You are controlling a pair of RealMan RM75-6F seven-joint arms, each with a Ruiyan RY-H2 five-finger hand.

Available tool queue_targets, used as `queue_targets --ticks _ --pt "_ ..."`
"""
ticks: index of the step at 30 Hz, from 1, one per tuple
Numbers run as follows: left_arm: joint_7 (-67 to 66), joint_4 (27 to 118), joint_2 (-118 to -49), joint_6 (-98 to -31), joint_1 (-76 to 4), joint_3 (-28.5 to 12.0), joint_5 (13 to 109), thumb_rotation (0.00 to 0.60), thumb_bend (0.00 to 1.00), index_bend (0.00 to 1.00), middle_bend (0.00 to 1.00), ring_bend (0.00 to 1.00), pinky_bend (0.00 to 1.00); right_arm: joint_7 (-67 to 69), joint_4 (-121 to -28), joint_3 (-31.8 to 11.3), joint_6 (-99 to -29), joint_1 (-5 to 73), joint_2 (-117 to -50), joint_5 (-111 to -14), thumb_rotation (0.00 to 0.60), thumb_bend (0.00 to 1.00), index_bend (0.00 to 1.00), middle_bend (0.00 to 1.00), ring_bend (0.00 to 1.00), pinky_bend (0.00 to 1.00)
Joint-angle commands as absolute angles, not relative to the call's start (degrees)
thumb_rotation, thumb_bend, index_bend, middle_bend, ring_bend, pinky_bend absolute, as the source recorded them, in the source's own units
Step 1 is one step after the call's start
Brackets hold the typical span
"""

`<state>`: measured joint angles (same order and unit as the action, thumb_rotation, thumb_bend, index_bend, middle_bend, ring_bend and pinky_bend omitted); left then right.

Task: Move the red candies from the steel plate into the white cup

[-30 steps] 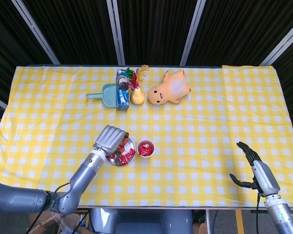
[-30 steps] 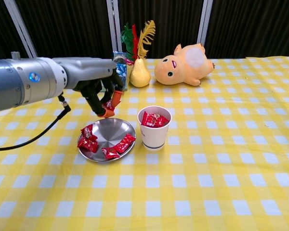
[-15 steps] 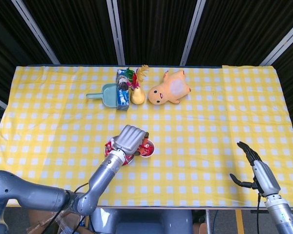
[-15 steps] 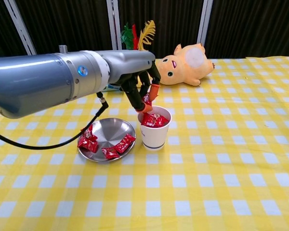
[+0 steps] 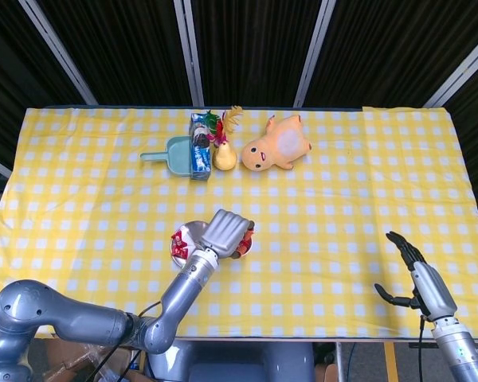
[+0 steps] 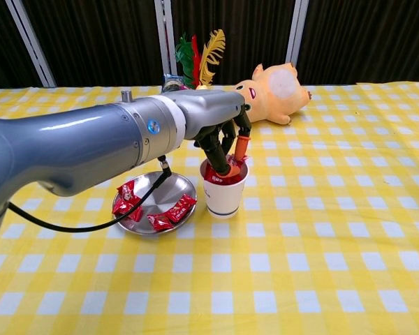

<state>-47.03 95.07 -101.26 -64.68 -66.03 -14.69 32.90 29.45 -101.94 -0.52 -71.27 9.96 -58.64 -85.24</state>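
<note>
At the far left of the chest view the left arm was cut off by the frame edge, its thick grey forearm running across toward the centre and passing above the steel plate [image 6: 171,187]. On the plate, left of centre in that view, red candies [image 6: 169,213] lay along the near rim, with more at its left edge partly covered by the arm's black cable. In the head view more than the left half of the plate [image 5: 185,235] showed, the remainder lying under the hand. Just to the right of the plate and close beside it stood the white cup [image 6: 223,195], with red wrappers visible at its mouth. The left hand [image 6: 223,143] hung directly over the cup, fingers curled downward with their tips at or inside the rim; something red showed among them, but whether it was a held candy or the cup's contents could not be told. From the head view the back of the same hand [image 5: 226,232] covered the cup almost entirely. At the top centre of the worktop [image 5: 342,191] lay a teal dustpan, a pear and a plush toy [image 5: 276,144]. At the lower right of the head view the right hand [image 5: 410,274] hovered over the cloth near its edge, fingers spread, holding nothing.
</note>
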Motion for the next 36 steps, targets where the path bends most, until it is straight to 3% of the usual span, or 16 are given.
queue_targets --ticks 1,7,17,36 --pt "-47.5 95.1 -101.2 -64.3 -66.0 -14.3 32.2 0.600 0.36 0.53 0.62 0.84 0.90 29.4 -101.9 -0.5 -71.3 9.9 -58.7 -85.2 0.600 0.36 0.00 0.00 0.00 0.00" --pt "-48.4 96.2 -99.9 -63.9 -66.0 -13.9 30.6 0.600 0.32 0.49 0.59 0.83 0.90 29.3 -102.0 -0.6 -71.4 9.9 -58.7 -85.0 0.600 0.36 0.00 0.00 0.00 0.00" --pt "-45.4 98.0 -98.0 -65.6 -64.6 -15.2 33.3 0.600 0.27 0.35 0.36 0.83 0.90 29.2 -101.9 -0.5 -71.6 9.8 -58.7 -85.3 0.600 0.36 0.00 0.00 0.00 0.00" --pt "-40.1 103.6 -91.7 -68.7 -58.6 -12.5 38.7 0.600 0.27 0.33 0.34 0.83 0.90 28.8 -101.9 -0.5 -71.9 9.7 -58.8 -85.5 0.600 0.36 0.00 0.00 0.00 0.00"
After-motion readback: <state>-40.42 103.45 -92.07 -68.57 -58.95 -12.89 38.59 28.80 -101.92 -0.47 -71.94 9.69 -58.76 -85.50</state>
